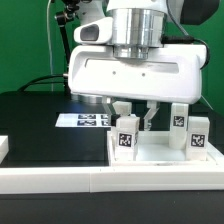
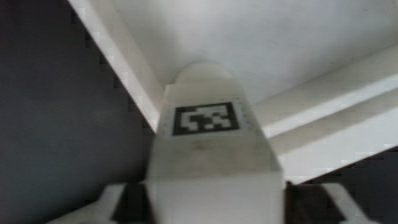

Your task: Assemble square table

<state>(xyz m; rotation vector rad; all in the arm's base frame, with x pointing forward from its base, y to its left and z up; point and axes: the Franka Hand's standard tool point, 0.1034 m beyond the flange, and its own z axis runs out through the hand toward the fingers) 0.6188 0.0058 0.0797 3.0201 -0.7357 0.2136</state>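
Leg stands upright between fingers, over tabletop.

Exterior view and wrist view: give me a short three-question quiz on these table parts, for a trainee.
1. True or false: the marker board lies to the exterior view's left of the tabletop.
2. In the wrist view, what sits between the fingers? A) a tagged leg B) the marker board C) nothing
3. What colour is the work surface around the marker board?
Key: 1 true; 2 A; 3 black.
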